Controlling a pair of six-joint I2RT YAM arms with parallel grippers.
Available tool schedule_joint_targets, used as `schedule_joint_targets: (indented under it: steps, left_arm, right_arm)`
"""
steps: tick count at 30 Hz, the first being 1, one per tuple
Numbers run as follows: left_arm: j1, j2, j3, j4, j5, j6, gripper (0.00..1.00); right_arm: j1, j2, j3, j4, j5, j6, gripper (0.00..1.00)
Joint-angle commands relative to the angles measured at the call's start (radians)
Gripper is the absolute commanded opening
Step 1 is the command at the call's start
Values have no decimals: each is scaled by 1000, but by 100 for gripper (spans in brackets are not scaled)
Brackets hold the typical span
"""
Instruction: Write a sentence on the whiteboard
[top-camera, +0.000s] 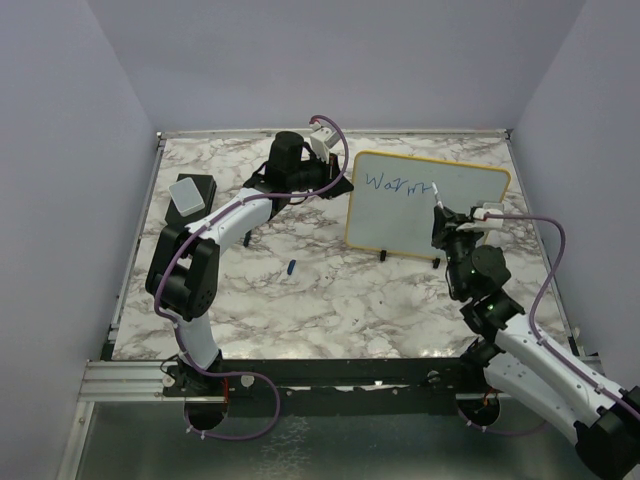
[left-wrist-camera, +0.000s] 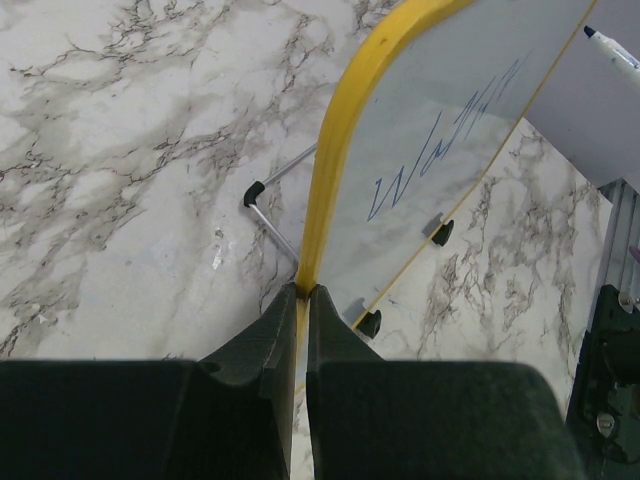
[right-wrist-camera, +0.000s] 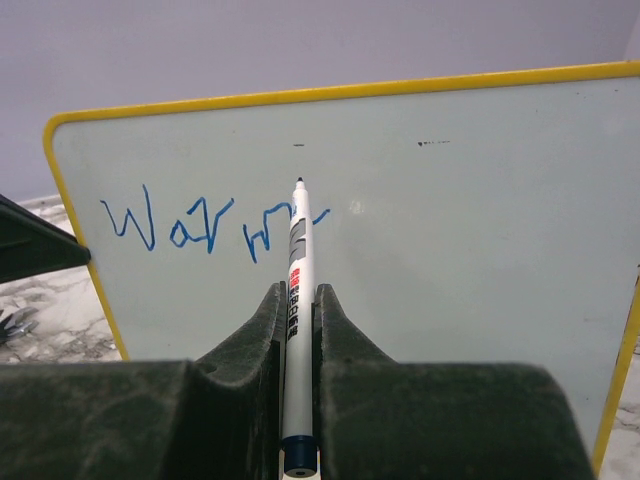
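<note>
The left gripper pinches the whiteboard frame. The right gripper pinches a marker, tip beside the sentence.

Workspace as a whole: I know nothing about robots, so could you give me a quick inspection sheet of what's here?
Surface: marble-patterned table.
Job's things: whiteboard standing upright; blue writing reads about "Warm" so far.
Clutter: eraser far left; small blue piece, maybe a cap, mid-table.
Grippers: left fingers shut on the whiteboard's yellow edge; right fingers shut on marker, tip by the writing.
Cables: purple cables loop along both arms.
Surroundings: plain walls on three sides.
</note>
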Motion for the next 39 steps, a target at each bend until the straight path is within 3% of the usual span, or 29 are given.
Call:
schedule_joint_targets:
  steps: [1,26,39]
  left_arm:
    - [-3,-43,19,7,27,10,6]
    - [-4,-54,12,7,26,13,6]
    - [-4,-53,12,7,26,16,5]
  right_arm:
    - [-5,31,17,15,-21,-24,1]
    - [-5,135,53,76,63,-61,1]
    - [-5,118,26,13,75,-4,1]
